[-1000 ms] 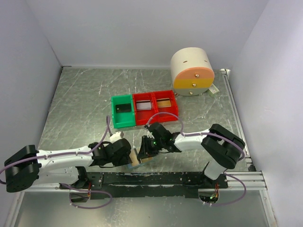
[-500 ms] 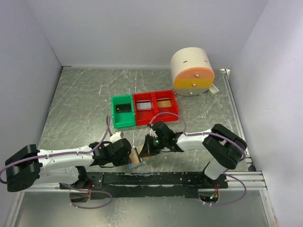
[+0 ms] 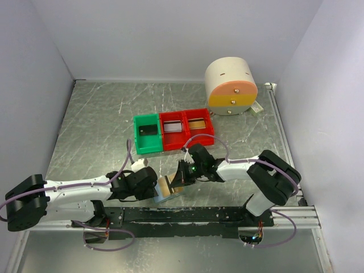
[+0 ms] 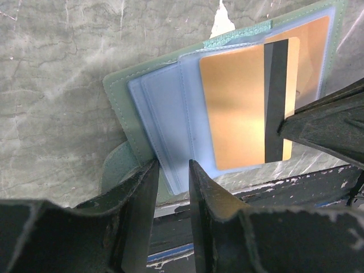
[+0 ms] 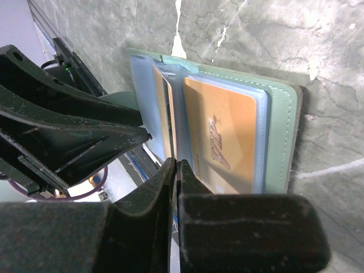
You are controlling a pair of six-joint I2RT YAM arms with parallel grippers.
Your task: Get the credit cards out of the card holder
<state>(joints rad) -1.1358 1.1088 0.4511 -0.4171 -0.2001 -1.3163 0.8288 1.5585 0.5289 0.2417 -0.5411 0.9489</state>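
While both grippers meet at it, the card holder lies open at the near edge of the table, a grey, marbled, scratched sheet. From the top view the left gripper is at its left side and the right gripper at its right. It is too small here to read its axis. A green bin and two red bins sit farther back, side by side.

Left wrist: the holder is a soft green stitched cover with pale blue translucent sleeves, spread flat, long axis across the frame. The left gripper clamps the sleeves' lower edge between its black fingers, with only a narrow gap. The gold card is a thin glossy rectangle with a black stripe, long side up the frame, crosswise to the holder. The right gripper's pointed tip sits on the stripe.

Right wrist: the right gripper is closed tight, nipping the gold card, seen edge-on. A second card, orange with an embossed logo, lies in the clear right pocket, long side up the frame. The cover corner is rounded.
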